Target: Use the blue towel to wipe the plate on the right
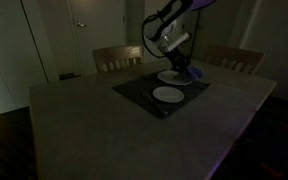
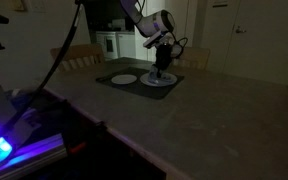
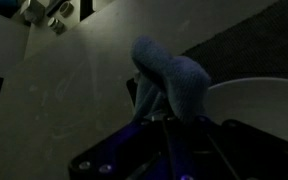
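the blue towel (image 3: 174, 75) is bunched into a column, its long axis running straight out from the gripper (image 2: 162, 60) and down onto the plate (image 2: 154, 85). the arm reaches in from above, wrist pointing down. the jaws seem pinched tight on the towel, though the wrist view is dim. only the exterior views show the second plate (image 2: 124, 78) on the dark placemat (image 1: 134, 88).

The towel (image 3: 170, 74) is fuzzy cloth, the plate (image 3: 262, 100) smooth (table top (image 3: 74, 95) matt)
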`<state>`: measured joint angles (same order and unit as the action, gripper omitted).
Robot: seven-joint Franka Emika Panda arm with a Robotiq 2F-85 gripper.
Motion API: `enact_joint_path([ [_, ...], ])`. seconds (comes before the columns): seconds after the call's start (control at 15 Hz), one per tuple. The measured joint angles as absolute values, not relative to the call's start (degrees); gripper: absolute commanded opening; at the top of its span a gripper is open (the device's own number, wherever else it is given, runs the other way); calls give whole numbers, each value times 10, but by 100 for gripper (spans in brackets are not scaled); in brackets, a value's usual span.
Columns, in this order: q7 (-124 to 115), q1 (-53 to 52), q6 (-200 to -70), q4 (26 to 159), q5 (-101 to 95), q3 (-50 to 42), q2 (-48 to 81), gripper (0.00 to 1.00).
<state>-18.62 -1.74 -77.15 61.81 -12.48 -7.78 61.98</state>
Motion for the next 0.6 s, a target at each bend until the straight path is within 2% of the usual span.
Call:
enact_joint_path([
  [0.6, -245, -40, -970, 623, -143, -79, 620, 2],
])
